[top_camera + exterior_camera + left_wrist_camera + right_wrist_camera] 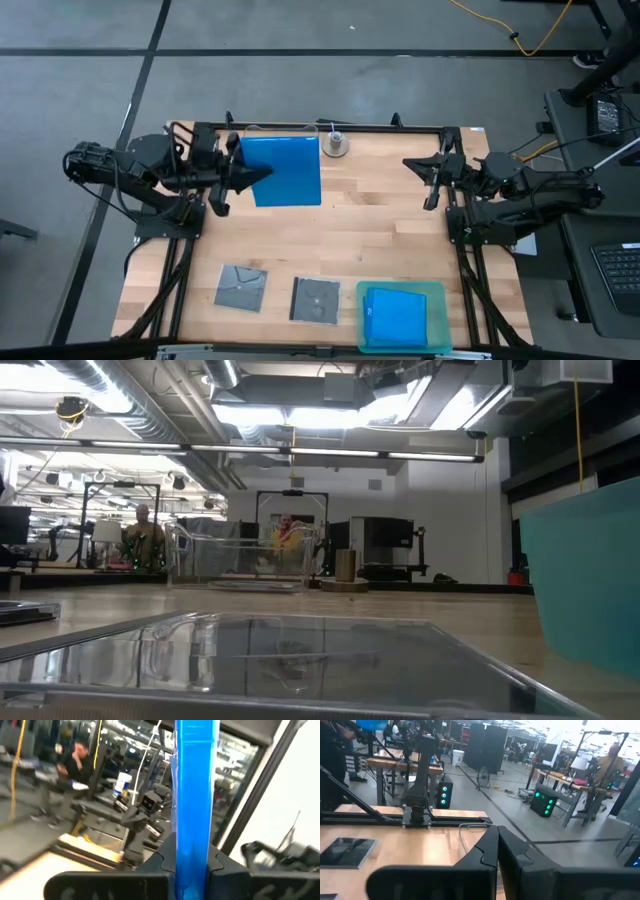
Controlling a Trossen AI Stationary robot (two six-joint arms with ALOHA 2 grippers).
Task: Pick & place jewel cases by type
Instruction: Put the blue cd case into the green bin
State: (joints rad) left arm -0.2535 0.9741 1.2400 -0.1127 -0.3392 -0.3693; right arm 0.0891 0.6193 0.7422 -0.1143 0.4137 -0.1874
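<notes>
While clamped, blue case (192, 810) edge-on.

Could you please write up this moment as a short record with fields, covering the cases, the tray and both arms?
Left gripper: at the table's far left, fingers shut on a blue case, held up above the table
Right gripper: waiting at the far right, fingers shut, holding nothing
Teal tray: near edge, right side, with a blue case in tray
Grey-black cases on the wood: left one and right one, near edge, beside the tray
Third grey-black case: not visible
Table: light wood
</notes>
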